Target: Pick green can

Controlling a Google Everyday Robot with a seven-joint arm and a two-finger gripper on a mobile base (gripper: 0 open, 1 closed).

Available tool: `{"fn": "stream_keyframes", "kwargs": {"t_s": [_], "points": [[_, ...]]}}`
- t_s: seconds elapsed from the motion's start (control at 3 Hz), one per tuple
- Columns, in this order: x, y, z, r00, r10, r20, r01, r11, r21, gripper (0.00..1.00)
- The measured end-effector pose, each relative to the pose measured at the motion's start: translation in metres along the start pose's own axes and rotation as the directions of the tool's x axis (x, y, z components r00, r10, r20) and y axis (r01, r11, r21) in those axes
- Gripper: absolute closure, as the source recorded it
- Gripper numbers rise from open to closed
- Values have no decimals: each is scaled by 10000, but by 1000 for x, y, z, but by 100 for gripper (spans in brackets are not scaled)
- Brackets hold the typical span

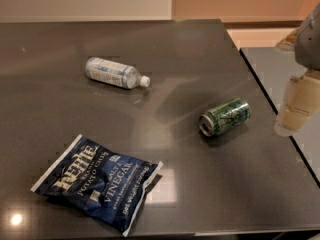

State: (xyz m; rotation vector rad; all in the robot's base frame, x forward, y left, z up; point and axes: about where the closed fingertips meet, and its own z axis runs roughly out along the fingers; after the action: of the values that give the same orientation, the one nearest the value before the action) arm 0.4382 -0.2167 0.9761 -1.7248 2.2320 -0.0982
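Approach stage: small green metal drink can (226,116) lies on its side, right of centre on the dark grey tabletop (200,49). Pale gripper (297,106) hangs at the right edge, apart from it (how far open: cannot tell). Advisable: close across the can's round body, not its ends
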Motion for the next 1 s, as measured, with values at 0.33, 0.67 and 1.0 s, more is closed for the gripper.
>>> {"fn": "stream_keyframes", "kwargs": {"t_s": [0.33, 0.67, 1.0], "points": [[0, 0, 0, 10000, -4, 7, 4, 10000, 14, 0], [-8, -12, 8, 9993, -365, 62, 365, 9993, -76, 0], [-23, -30, 25, 9928, -1150, 327, 1161, 9925, -368, 0]]}}
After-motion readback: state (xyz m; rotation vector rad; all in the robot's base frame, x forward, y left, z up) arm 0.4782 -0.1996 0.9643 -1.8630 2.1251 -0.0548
